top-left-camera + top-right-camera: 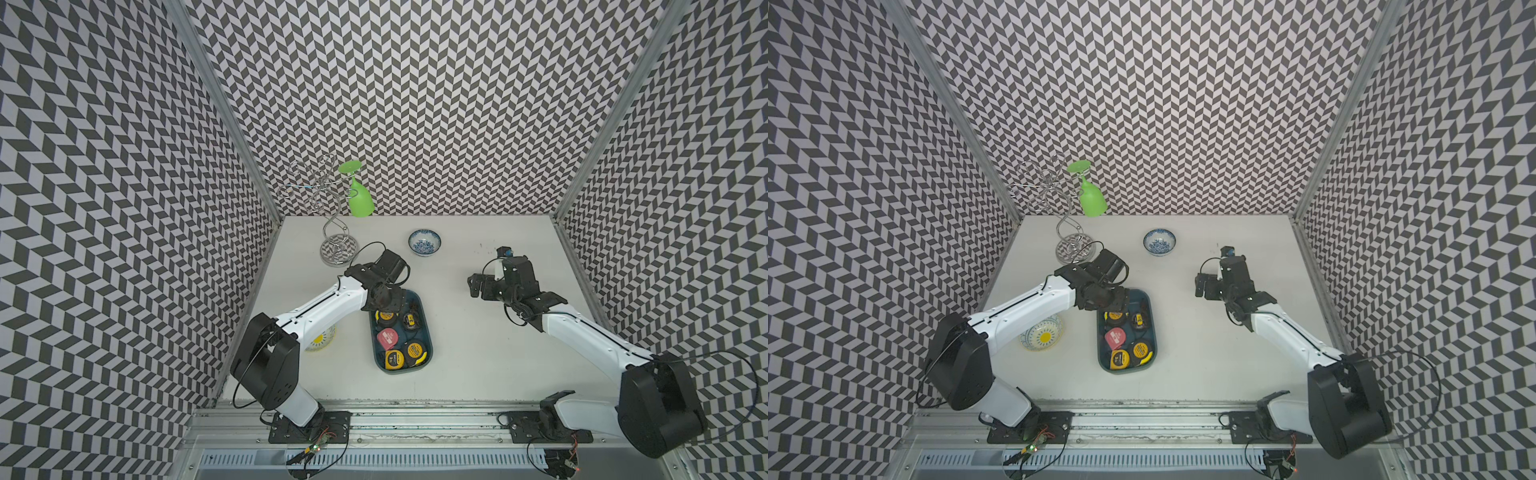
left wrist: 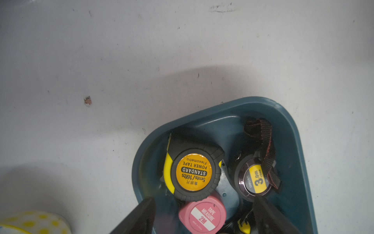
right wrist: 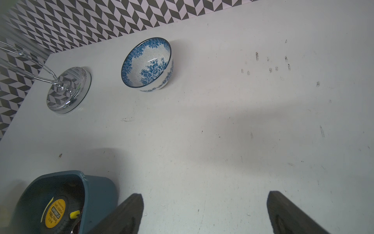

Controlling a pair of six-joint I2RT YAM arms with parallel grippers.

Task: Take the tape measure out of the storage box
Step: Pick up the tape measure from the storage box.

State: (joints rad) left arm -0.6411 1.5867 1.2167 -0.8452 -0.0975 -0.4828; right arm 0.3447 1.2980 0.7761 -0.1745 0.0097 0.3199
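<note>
Left jaws fill near edge of wrist view, spread wide, pinching nothing; pink round plastic tape measure [image 2: 202, 216] shows between tips, gap either side. All five tapes sit in shallow dark teal-blue plastic storage box [image 1: 424, 332], mid-bench: black-yellow one with orange label [image 2: 193, 172] and black one with yellow 3.0m label [image 2: 256, 178] at far end, two yellow-black ones [image 1: 394, 358] at near end. Right jaws also spread, empty, over bare white bench [image 1: 478, 353], well apart from box. Small blue-and-white floral bowl [image 1: 424, 243] further back.
</note>
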